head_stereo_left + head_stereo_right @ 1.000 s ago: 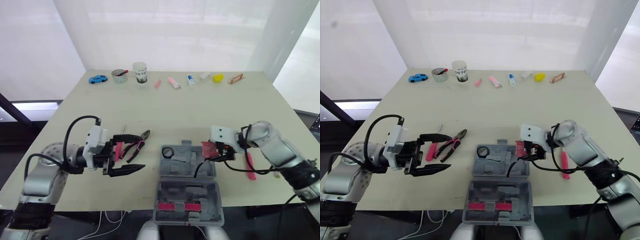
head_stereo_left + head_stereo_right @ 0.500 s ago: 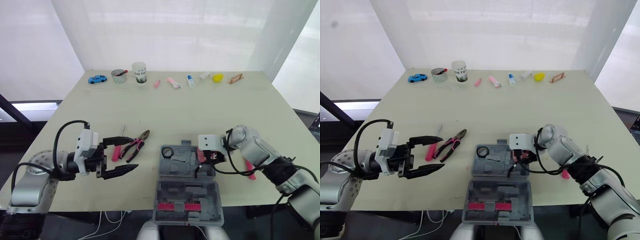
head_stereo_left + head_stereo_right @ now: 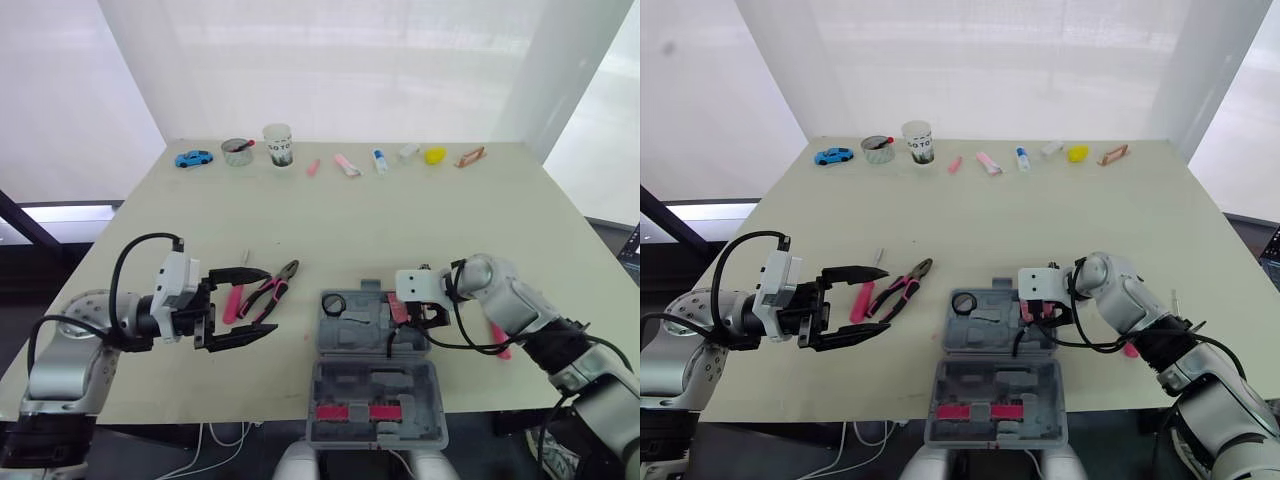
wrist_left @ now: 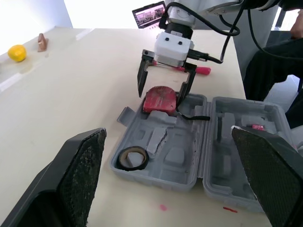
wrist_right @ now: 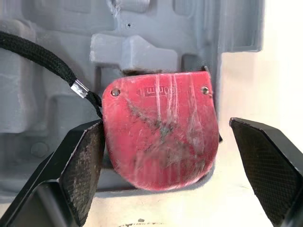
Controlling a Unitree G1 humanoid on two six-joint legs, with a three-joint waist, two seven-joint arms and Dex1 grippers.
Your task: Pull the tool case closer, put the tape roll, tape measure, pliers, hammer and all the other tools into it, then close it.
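The grey tool case (image 3: pixel 372 352) lies open near the table's front edge, with the black tape roll (image 3: pixel 334 303) in its far left corner. The red tape measure (image 5: pixel 161 128) rests in the case's far right corner, its black cord trailing over the tray. My right gripper (image 3: pixel 411 314) hangs open over it, one finger on each side. To the left of the case lie the pink-handled pliers (image 3: pixel 271 291) and a pink-handled tool (image 3: pixel 233 301). My left gripper (image 3: pixel 252 304) is open beside them, holding nothing. Another pink-handled tool (image 3: pixel 498 336) lies right of the case.
Along the table's back edge stand a blue toy car (image 3: pixel 196 158), a small tin (image 3: pixel 238 151), a paper cup (image 3: pixel 279 145), several small pink and white items and a yellow fruit (image 3: pixel 436 156). The case's near half (image 3: pixel 375 408) holds pink parts at the front edge.
My right gripper has carried the tape measure leftwards to the case's far right corner. My left gripper has drawn back a little to the left.
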